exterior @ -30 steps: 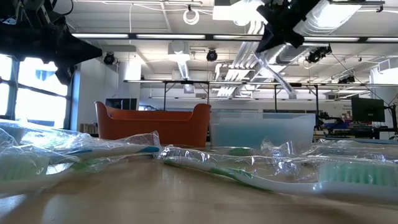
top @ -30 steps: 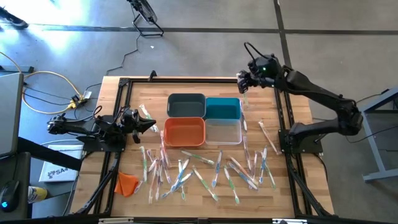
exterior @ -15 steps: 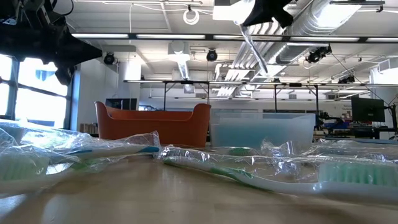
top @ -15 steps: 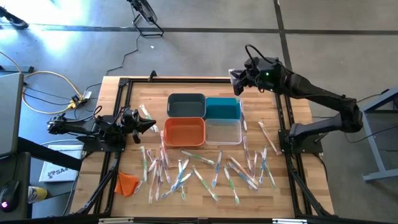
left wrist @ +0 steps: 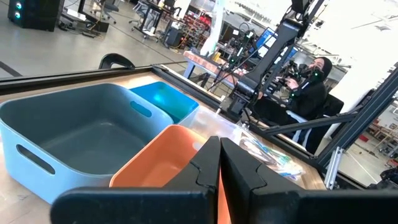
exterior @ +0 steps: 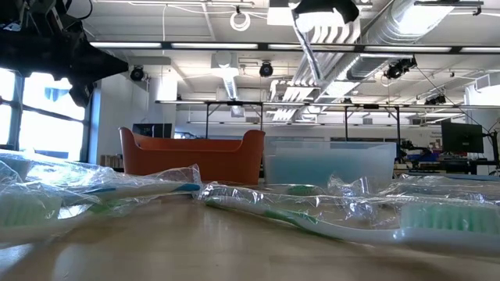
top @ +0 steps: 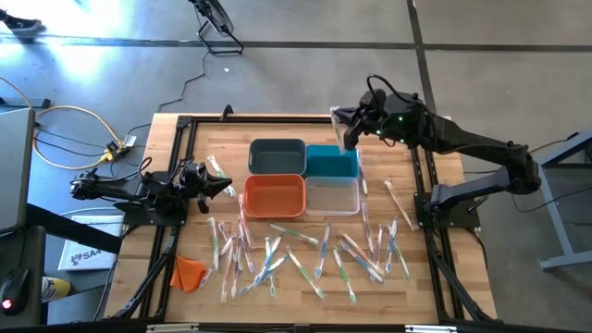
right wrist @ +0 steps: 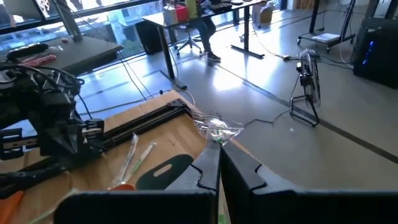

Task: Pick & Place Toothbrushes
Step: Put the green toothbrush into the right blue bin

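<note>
lettering on a white sheet (top: pixel 81 254) beside the table is unreadable. right gripper (top: pixel 345 127) clenches a wrapped toothbrush (right wrist: pixel 214 132) above the teal bin (top: pixel 331 161); left gripper (top: pixel 222 188) rests clenched, empty.

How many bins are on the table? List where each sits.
4, in a two-by-two block at mid-table: dark grey bin far left, teal bin far right, orange bin near left, clear bin near right. None looks hidden.
</note>
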Action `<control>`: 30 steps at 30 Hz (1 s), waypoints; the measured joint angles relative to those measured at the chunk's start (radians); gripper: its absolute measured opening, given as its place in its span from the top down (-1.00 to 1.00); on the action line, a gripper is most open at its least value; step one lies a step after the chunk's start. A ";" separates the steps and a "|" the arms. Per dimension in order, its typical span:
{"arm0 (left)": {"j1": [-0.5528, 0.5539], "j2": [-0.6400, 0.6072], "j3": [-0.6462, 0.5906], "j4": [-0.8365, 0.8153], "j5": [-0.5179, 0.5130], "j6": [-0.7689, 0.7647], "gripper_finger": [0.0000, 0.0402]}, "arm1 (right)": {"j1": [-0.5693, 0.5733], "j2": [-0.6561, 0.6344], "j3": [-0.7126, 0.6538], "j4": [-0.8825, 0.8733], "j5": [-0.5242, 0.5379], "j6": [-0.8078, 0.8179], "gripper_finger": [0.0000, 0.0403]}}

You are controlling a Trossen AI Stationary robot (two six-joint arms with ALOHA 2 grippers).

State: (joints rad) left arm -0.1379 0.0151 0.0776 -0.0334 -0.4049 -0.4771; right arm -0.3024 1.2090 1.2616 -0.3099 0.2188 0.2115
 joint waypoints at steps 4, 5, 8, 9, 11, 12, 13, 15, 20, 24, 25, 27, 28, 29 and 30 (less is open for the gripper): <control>0.000 0.000 0.000 0.000 0.000 0.000 0.95 | 0.008 0.024 0.001 -0.006 0.000 -0.008 0.99; 0.000 0.000 0.000 0.000 0.000 0.000 0.95 | 0.009 0.032 0.001 -0.005 -0.001 -0.013 0.99; 0.000 0.000 0.000 0.000 0.000 0.000 0.95 | 0.008 0.062 0.001 -0.006 -0.008 -0.015 0.99; 0.000 0.000 0.000 0.000 0.000 0.000 0.95 | 0.008 0.073 0.001 -0.007 -0.008 -0.020 0.99; 0.000 0.000 0.000 0.000 0.000 0.000 0.95 | 0.008 0.096 0.001 -0.009 -0.008 -0.033 0.99; 0.000 0.000 0.000 0.000 0.000 0.000 0.95 | 0.008 0.108 0.001 -0.010 -0.008 -0.040 0.99; 0.000 0.000 0.000 0.000 0.000 0.000 0.95 | 0.008 0.118 0.001 -0.012 -0.008 -0.048 0.99; 0.000 0.000 0.000 0.000 0.000 0.000 0.95 | 0.008 0.137 0.001 -0.031 -0.008 -0.057 0.99; 0.000 0.000 0.000 0.000 0.000 0.000 0.95 | 0.008 0.192 0.001 -0.064 -0.008 -0.069 0.99; 0.000 0.000 0.000 -0.002 0.000 0.000 0.95 | 0.008 0.233 0.001 -0.075 -0.007 -0.086 0.99; 0.000 0.000 0.000 -0.004 0.000 0.000 0.95 | 0.008 0.245 0.001 -0.074 0.002 -0.086 0.99; 0.000 0.000 0.000 -0.011 0.000 0.000 0.95 | 0.008 0.267 0.001 -0.076 0.026 -0.100 0.99; 0.000 0.000 0.000 -0.016 0.000 0.000 0.95 | 0.008 0.277 0.001 -0.076 0.034 -0.111 0.99; 0.000 0.000 0.000 -0.020 0.000 0.000 0.95 | 0.008 0.288 0.001 -0.076 0.038 -0.118 0.99; 0.000 0.000 0.000 -0.023 0.000 0.000 0.95 | 0.008 0.298 0.001 -0.076 0.037 -0.124 0.99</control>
State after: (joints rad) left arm -0.1379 0.0154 0.0776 -0.0568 -0.4049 -0.4770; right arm -0.2943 1.5069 1.2621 -0.3855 0.2560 0.0880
